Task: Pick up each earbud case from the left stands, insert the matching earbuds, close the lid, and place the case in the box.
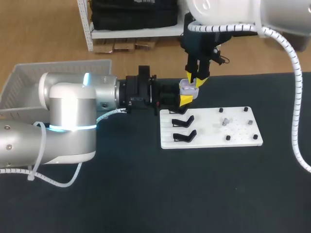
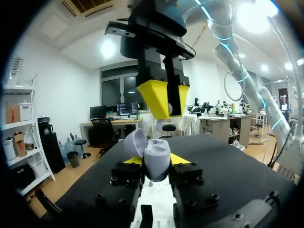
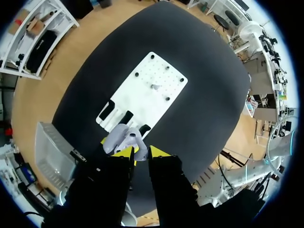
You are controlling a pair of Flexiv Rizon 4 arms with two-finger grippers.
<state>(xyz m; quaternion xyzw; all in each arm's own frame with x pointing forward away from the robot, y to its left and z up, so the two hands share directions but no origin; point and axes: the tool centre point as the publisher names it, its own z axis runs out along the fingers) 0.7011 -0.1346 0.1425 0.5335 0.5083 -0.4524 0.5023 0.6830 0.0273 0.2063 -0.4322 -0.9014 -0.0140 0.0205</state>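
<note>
Right now the black table (image 1: 146,194) has a white basket (image 1: 22,85) at its left rear corner, partly hidden by the L arm (image 1: 73,107); contents can't be made out. A white board (image 1: 243,136) lies mid-table w/ three black stands (image 1: 183,128) on its left part and a small grey item (image 1: 224,122) further right.

The earbud case (image 2: 157,159), pale lilac, is off the stands and up in the air by the board's rear-left corner. Its lid is swung open; can't tell what's inside.

The L arm comes in level from the left. The L gripper (image 1: 187,100) is clamped on the case body, one yellow tip on each side. The R arm (image 1: 223,14) comes down from the rear right, pointing straight down. The R gripper (image 1: 193,79) hangs just above the open case; can't tell if it's open or closed.
</note>
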